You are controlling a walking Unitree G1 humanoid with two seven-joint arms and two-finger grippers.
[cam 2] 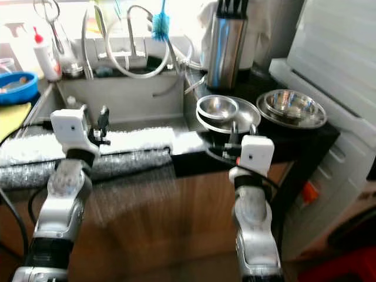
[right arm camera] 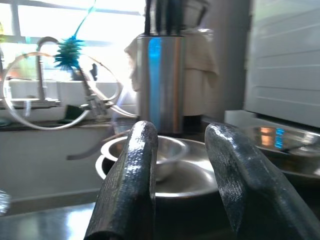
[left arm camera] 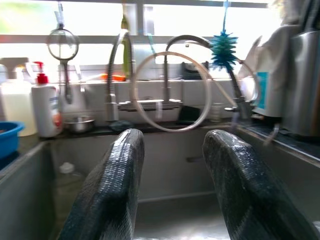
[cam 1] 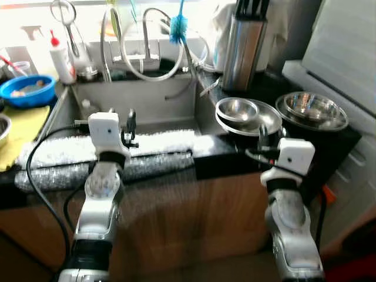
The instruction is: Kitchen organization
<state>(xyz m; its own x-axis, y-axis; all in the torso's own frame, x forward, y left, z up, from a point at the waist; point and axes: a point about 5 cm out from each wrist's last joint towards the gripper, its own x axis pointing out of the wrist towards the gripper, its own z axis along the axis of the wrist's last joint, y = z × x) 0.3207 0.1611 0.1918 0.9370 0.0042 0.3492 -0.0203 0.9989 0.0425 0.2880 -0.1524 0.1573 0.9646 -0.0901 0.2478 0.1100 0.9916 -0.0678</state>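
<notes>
Reaching toward the nested bowls [cam 1: 247, 116], the right gripper [right arm camera: 182, 185] is hovering agape; best centring one rim between fingers. Left gripper [left arm camera: 175, 185] is idling agape over the sink [cam 1: 141, 100].

My arms are silver, white camera boxes at the wrists, black cables looping; each end effector's fingers [left arm camera: 112, 190] are long, black, textured.

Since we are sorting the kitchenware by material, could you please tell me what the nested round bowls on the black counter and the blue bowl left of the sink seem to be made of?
The nested round silver bowls look like polished stainless steel: bright and mirror-like, reflecting the window light. The blue bowl is probably plastic: evenly coloured, opaque and only dully shiny, though enamel cannot be excluded.
</notes>
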